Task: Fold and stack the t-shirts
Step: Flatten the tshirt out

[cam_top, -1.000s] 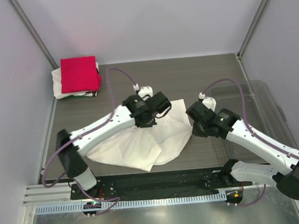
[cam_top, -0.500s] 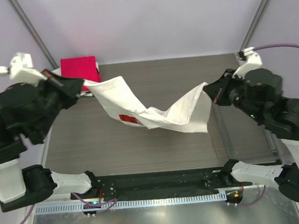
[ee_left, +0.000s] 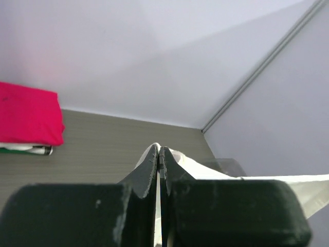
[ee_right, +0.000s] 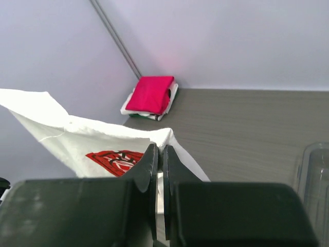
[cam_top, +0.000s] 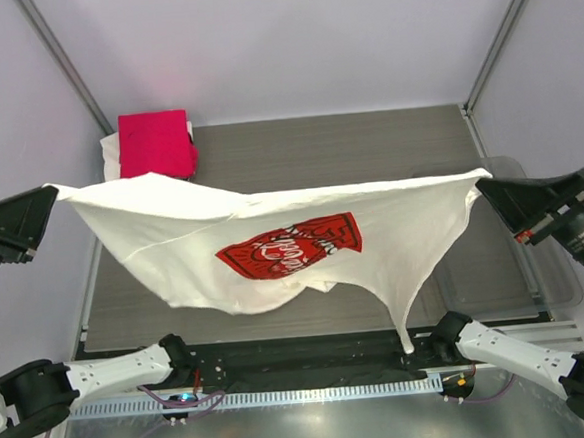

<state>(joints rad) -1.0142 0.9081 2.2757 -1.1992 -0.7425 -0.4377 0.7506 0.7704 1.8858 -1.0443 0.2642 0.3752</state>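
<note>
While the printed t-shirt (cam_top: 294,241) hangs taut above the counter (cam_top: 367,146), left tool (cam_top: 51,191) and right tool (cam_top: 483,182) clamp its corners

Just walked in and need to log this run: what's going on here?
The two arms hold the printed white shirt spread in the air over the table. The left gripper and right gripper are each shut on one end. A folded pink shirt already lies on a white garment in the far left corner.
</note>
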